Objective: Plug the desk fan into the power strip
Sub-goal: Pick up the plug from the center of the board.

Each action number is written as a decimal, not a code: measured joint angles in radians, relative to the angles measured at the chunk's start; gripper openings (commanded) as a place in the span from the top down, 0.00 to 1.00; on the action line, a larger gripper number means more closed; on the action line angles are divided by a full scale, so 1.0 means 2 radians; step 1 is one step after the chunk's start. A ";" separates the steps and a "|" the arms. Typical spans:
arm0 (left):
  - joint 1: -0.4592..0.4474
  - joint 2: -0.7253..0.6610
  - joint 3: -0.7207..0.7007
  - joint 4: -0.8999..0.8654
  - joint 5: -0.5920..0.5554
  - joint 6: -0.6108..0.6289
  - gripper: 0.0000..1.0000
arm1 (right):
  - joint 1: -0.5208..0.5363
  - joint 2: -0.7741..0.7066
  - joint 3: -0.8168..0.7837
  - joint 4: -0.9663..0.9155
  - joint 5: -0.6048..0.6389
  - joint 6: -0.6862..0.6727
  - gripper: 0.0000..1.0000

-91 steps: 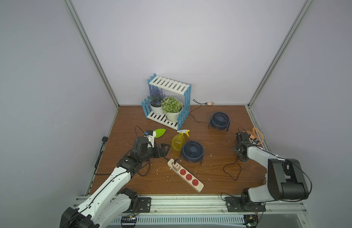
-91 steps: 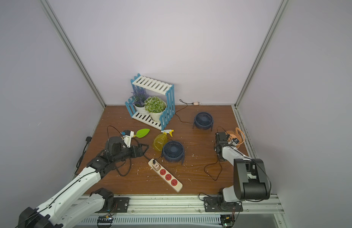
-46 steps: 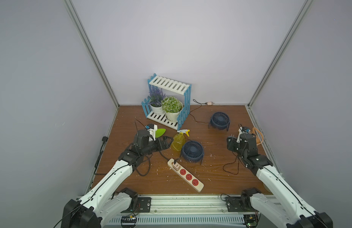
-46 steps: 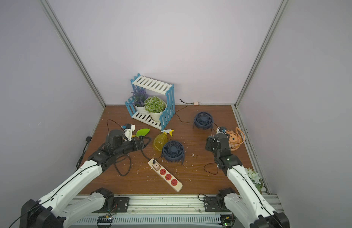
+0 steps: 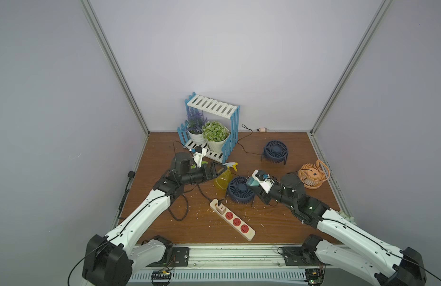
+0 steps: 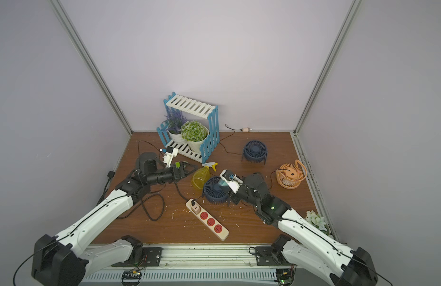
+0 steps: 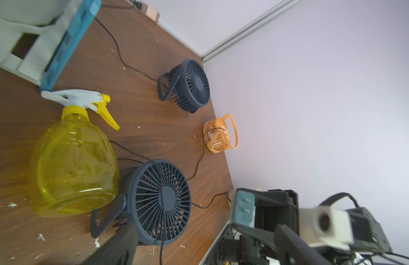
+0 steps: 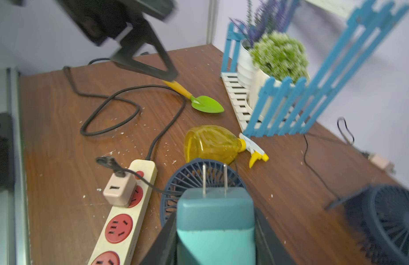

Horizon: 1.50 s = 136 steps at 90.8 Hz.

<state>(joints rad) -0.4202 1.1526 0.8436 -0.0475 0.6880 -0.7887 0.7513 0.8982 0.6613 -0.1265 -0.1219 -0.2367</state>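
**Inspector:** Your brown wooden tabletop (image 5: 276, 222) is laid out as it was. What has changed is your arms. A second ago the right arm was folded back against the right wall, and it now reaches in to the centre. The left arm has risen a little and moved slightly toward the shelf.

**Operator:** Did that uncover anything?

**Inspector:** Yes. The orange slatted desk fan (image 5: 312, 174) by the right wall is now in plain sight. It stands well apart from the nearer dark-blue round fan (image 5: 240, 189) at the centre and the farther dark-blue round fan (image 5: 274, 151). A yellow plastic spray bottle (image 5: 223, 178) lies on its side just beside the nearer one.

**Operator:** Where is the strip?

**Inspector:** The long cream power strip (image 5: 235, 221) lies at an angle, near and slightly left of the nearer blue fan. A beige cube adapter (image 5: 220, 209) occupies its far-end socket, and three red sockets are free.

**Operator:** And the grippers?

**Inspector:** Your right gripper (image 8: 215, 238) is clamped on a teal two-pronged plug block (image 8: 216, 206). It sits above the nearer blue fan with the prongs forward, not yet over the strip. A thin black cord (image 7: 200, 158) appears to run from it to the orange fan, but I cannot trace all of it. Your left gripper (image 5: 219, 170) has its jaws wide apart and holds nothing, beside the bottle.

**Operator:** What does that mean for the task?

**Inspector:** In my judgement the pickup is done. You must still turn the prongs down, line them up over a free socket and press. Nothing braces the strip, so your free left arm could steady it.
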 measured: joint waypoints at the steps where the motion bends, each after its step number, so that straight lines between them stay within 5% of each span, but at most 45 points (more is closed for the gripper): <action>1: -0.002 0.002 0.000 0.000 0.001 0.000 0.04 | 0.005 0.001 0.003 0.000 0.000 -0.009 0.80; 46: -0.085 0.062 0.066 -0.038 0.031 0.060 0.10 | 0.061 0.047 0.068 -0.062 0.028 -0.162 0.83; 96: -0.108 0.086 0.072 -0.097 0.026 0.104 0.55 | 0.064 0.071 0.068 -0.071 0.039 -0.179 0.87; 136: -0.116 0.096 0.070 -0.072 0.041 0.091 0.59 | 0.064 0.072 0.063 -0.057 0.027 -0.179 0.90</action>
<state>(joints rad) -0.6525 1.3441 0.9840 -0.1921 0.7704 -0.6075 0.8787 1.0416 0.7879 -0.2405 -0.0685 -0.5953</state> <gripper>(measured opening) 0.413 0.397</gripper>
